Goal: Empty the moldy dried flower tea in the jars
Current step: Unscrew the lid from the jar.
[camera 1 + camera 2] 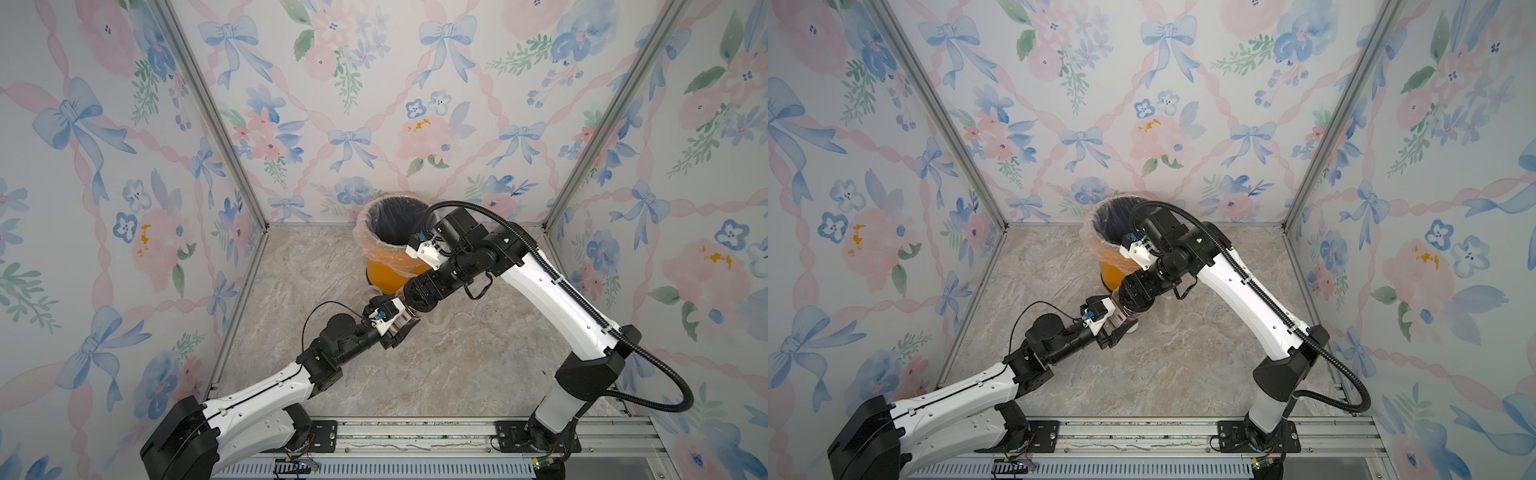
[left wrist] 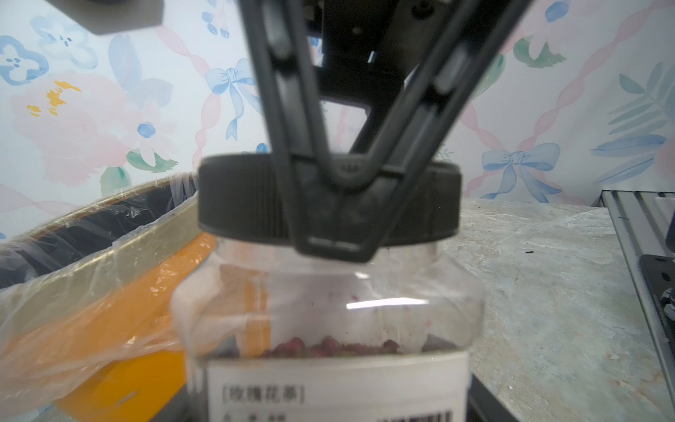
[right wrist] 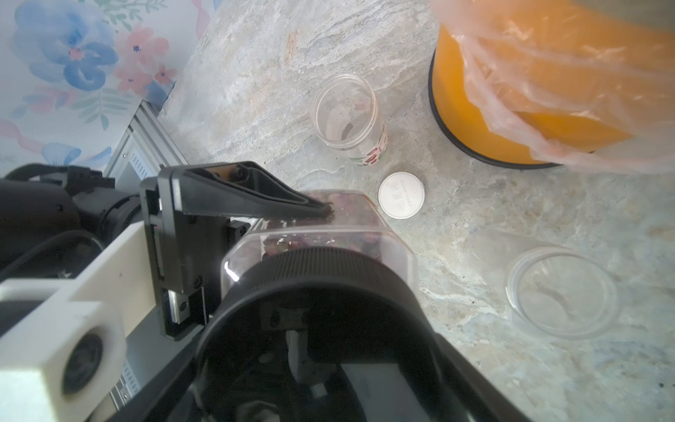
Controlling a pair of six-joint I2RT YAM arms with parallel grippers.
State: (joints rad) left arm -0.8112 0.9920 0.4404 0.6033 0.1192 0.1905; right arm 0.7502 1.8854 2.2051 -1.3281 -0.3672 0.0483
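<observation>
Tall jar (image 3: pixel 347 117) and round jar (image 3: pixel 562 292) look empty; squarish jar's (image 2: pixel 328 314) still capped, left gripper (image 1: pixel 401 328) clamping it, right gripper (image 1: pixel 411 301) around black lid (image 2: pixel 237 197) (tight? can't tell).

Your worktop (image 1: pixel 457 365) was a grey-beige marble-pattern slab. On it you had:
- orange bin (image 1: pixel 384 266) with a clear liner, upright at the back
- tall jar (image 3: pixel 345 113), open and upright, near the bin's base
- white lid (image 3: pixel 401 195), flat, just beside that jar
- round jar (image 3: pixel 562 290), open and upright, apart from both

Labelled jar (image 2: pixel 328 310): its base was off the worktop.
</observation>
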